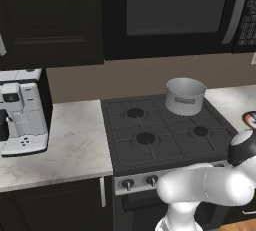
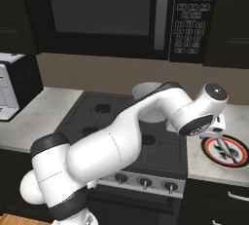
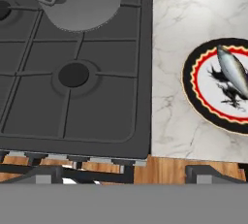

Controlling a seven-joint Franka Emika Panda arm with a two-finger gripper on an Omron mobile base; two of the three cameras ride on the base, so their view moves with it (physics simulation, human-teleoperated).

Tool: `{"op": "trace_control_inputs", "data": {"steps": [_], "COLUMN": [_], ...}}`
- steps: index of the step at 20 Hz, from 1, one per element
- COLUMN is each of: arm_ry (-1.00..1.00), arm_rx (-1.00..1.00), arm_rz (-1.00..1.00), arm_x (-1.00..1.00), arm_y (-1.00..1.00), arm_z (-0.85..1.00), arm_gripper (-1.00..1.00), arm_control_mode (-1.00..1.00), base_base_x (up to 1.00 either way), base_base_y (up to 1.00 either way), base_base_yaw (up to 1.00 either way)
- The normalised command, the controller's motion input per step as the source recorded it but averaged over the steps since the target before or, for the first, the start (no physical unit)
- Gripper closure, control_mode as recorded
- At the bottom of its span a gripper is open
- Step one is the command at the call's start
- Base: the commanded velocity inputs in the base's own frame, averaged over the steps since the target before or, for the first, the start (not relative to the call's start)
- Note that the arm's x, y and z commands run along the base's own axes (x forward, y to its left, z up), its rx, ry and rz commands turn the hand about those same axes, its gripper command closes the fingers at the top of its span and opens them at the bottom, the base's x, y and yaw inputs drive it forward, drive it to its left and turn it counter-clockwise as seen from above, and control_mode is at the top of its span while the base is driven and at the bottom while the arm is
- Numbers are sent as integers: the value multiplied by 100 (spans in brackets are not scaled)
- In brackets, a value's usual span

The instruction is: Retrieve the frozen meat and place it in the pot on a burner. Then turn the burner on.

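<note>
The silver-grey pot (image 1: 185, 96) stands on the back right burner of the black stove (image 1: 165, 145); the arm partly covers the pot (image 2: 144, 89) in the right base view. The frozen meat, a silver fish-shaped piece (image 3: 232, 70), lies on a round plate (image 3: 191, 97) with a red and black rim on the counter right of the stove. My gripper (image 2: 216, 136) hangs left of the plate, above the stove's front right edge. Its fingertips are hidden, so its state is unclear. The front right burner (image 3: 73, 74) is bare, with the pot (image 3: 80, 5) behind it.
Control knobs (image 2: 145, 182) line the stove's front. A white coffee machine (image 1: 22, 120) stands on the left counter. A microwave (image 2: 107, 9) hangs above the stove, dark cabinets beside it. Marble counter (image 3: 169, 48) lies between stove and plate.
</note>
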Motion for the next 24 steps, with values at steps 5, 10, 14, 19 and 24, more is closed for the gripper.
{"op": "trace_control_inputs", "data": {"steps": [5, 10, 14, 19, 24], "arm_ry": [0, 0, 0, 0, 0], "arm_rx": [0, 0, 0, 0, 0], "arm_rz": [0, 1, 3, 2, 0], "arm_x": [6, 11, 10, 14, 26], "arm_y": [-3, -9, -14, -3, -3], "arm_z": [-13, -15, -21, -32, -34], "arm_gripper": [-100, -100, -100, -100, -100], "arm_control_mode": [-100, -100, -100, -100, -100], "base_base_x": [0, 0, 0, 0, 0], "base_base_y": [0, 0, 0, 0, 0], "base_base_yaw": [0, 0, 0, 0, 0]}}
